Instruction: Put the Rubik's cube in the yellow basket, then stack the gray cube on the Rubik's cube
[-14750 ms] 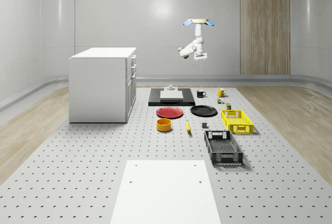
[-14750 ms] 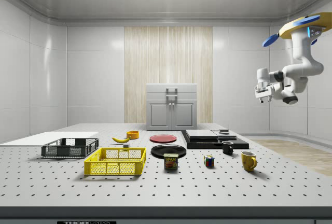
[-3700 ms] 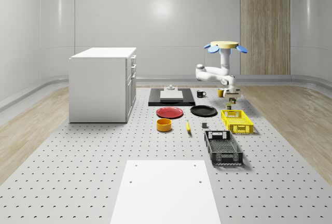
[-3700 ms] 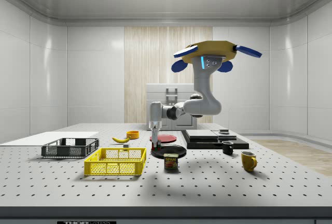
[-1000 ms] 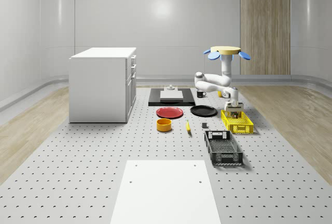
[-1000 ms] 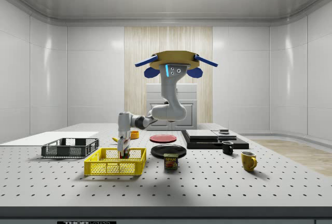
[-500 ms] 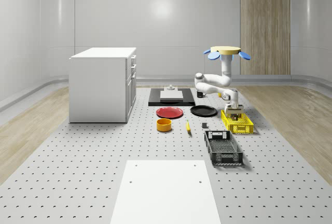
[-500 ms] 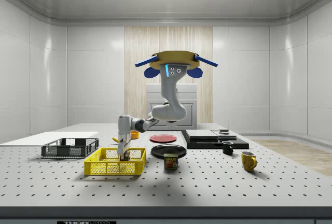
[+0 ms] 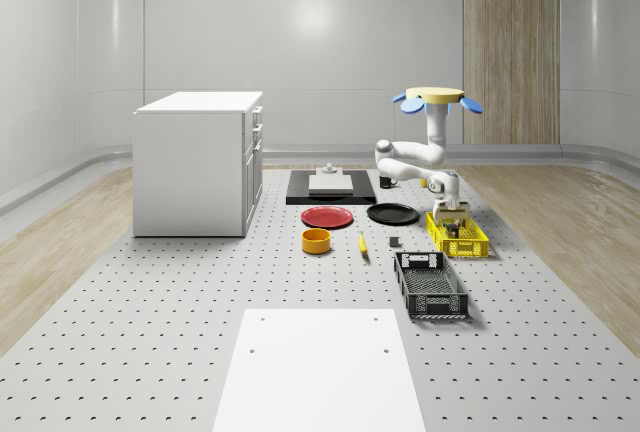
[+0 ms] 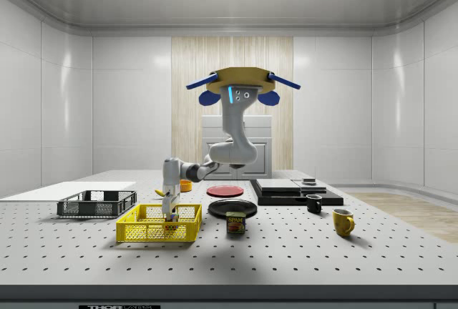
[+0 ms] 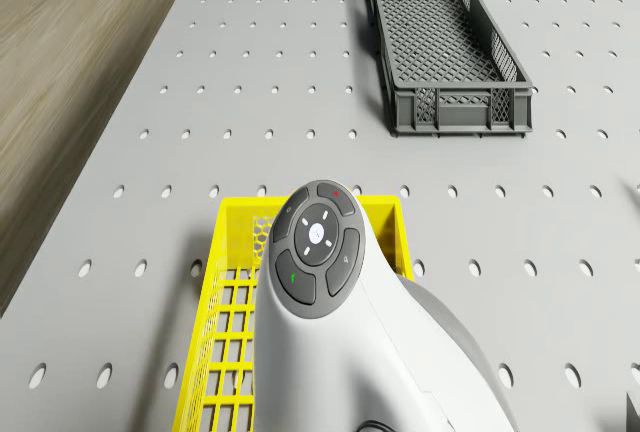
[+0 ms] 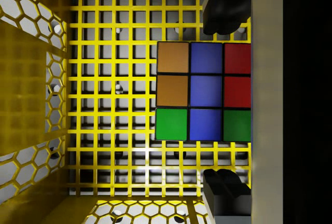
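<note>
Rubik's cube point(image 12: 204, 92) lies on the grid floor of the yellow basket point(image 12: 104, 105), gripper point(image 12: 224, 99) spread apart around it.

Wrist view: the two dark fingertips point(image 12: 224, 11) stand off opposite sides of the cube, gaps visible, not pinching it. Side view: the drone point(image 10: 242, 84) hovers above the desk point(image 10: 286, 252), over the black plate point(image 10: 232, 207) beside the basket point(image 10: 159, 224), arm bent down so the gripper point(image 10: 170, 212) dips inside the basket's walls. Whole-scene view: the gripper point(image 9: 455, 218) sits in the basket point(image 9: 457, 235), with the black crate point(image 9: 430, 284) just beside it. Drone view: the arm's wrist covers the basket point(image 11: 235, 292).
</note>
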You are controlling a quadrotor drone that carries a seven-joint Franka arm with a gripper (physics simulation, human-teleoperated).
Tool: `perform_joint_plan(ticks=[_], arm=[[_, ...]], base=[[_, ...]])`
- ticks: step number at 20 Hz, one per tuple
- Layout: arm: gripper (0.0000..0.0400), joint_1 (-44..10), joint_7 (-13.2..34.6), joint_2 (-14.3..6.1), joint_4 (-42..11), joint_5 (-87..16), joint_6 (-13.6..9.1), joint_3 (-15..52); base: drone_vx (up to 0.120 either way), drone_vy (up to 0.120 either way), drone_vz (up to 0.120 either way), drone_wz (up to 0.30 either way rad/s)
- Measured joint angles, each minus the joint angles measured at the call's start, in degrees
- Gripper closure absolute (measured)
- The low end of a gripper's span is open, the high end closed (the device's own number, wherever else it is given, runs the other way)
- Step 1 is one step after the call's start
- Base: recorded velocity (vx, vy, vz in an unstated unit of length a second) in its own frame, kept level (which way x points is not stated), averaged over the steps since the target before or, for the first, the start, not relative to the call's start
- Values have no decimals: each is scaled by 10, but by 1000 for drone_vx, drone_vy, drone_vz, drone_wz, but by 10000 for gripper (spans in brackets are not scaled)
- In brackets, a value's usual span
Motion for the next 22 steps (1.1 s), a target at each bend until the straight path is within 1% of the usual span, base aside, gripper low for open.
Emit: perform_joint_plan(ticks=[5, 10, 22], arm=[[4, 2, 0, 3, -1, 0, -4, 1], [1, 3, -1, 6, -1, -1, -7, 2], [0, 5, -3, 13, -2, -4, -14, 1]], base=[[0, -8, 120, 0], [0, -120, 120, 0], [0, -120, 0, 0]])
